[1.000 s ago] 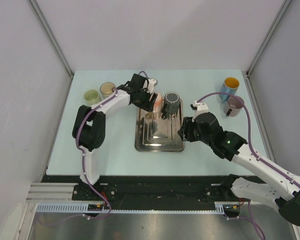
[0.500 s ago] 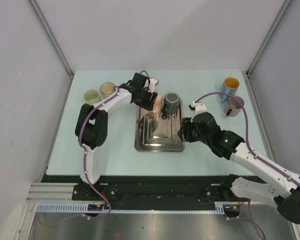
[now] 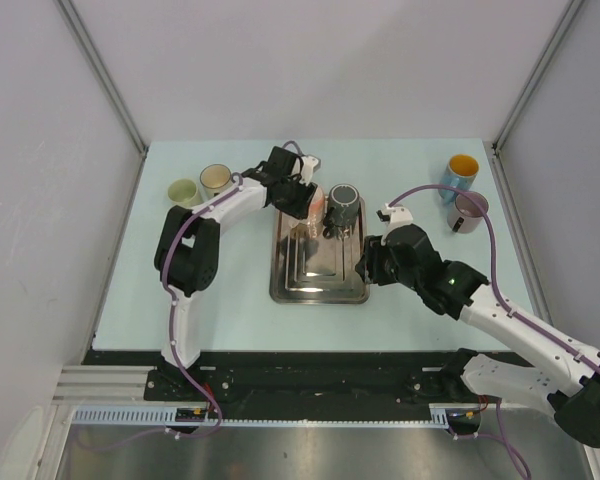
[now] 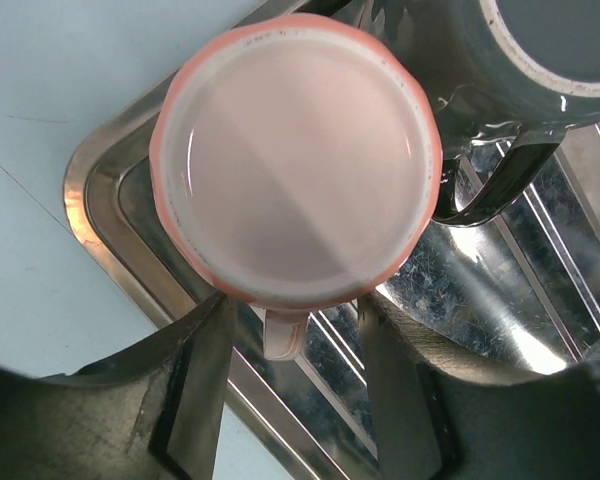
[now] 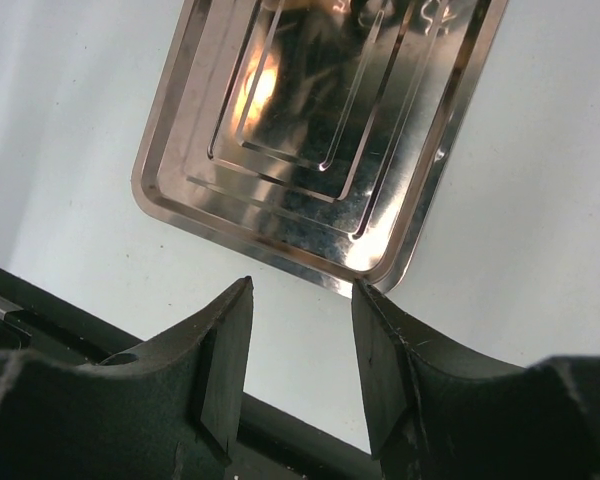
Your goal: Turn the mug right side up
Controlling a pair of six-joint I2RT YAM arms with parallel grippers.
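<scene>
Pale blue-green table [image 3: 180, 300] between white walls, with a ribbed steel tray [image 3: 318, 292] lying in the middle. At the tray's far left corner a pink mug [image 4: 295, 160] stands upside down, its flat base facing up. Just to its right sits a dark grey mug [image 3: 342, 203], also base up, and their sides are close enough that I cannot tell whether they touch.

From above, the left arm reaches over the far end of the tray. The left gripper [image 4: 292, 310] is at the pink mug, and its 2 fingers [image 4: 205, 370] stand partly apart on either side of the mug's handle [image 4: 283, 338], with a gap showing on each side. I cannot tell whether the tips press the mug's wall.

The right gripper [image 5: 300, 340] hangs above the table just off the tray's near right corner, jaws parted a moderate way with nothing between them.

4 more mugs stand upright, well away from the tray: a green one [image 3: 183, 192] and a tan one [image 3: 216, 180] at the far left, a blue one [image 3: 462, 170] and a mauve one [image 3: 469, 211] at the far right.
</scene>
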